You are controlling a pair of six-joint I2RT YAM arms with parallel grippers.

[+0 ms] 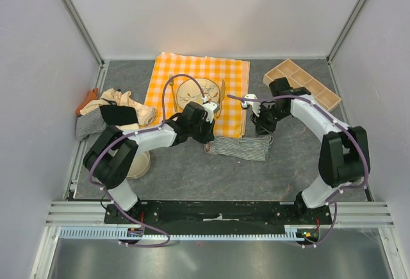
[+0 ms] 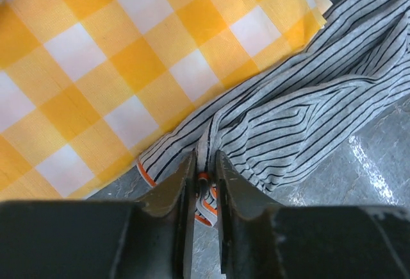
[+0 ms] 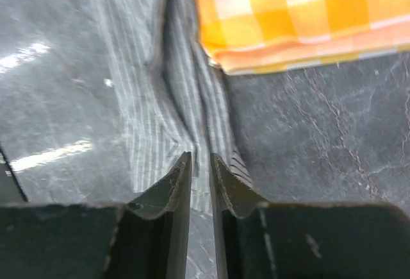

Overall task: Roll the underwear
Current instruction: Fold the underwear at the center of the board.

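Observation:
One grey-and-white striped underwear [image 1: 242,146] lies stretched flat on the grey table, just below the checked tablecloth. My left gripper [image 1: 209,140] is at its left end. In the left wrist view its jaws [image 2: 205,157] stand narrowly open, with the orange-edged waistband [image 2: 204,192] folded up between the fingers. My right gripper [image 1: 262,133] is at the garment's right end. It is narrowly open [image 3: 200,157] over a ridge of striped cloth [image 3: 154,118]. A heap of more underwear [image 1: 115,113] lies at the far left: cream, black, orange and striped.
The orange-and-white checked tablecloth [image 1: 234,80] carries a plate [image 1: 197,91] with cutlery beside it. A wooden divided tray [image 1: 301,83] stands at the back right. A cream bowl [image 1: 138,163] sits under my left arm. Grey walls close in both sides.

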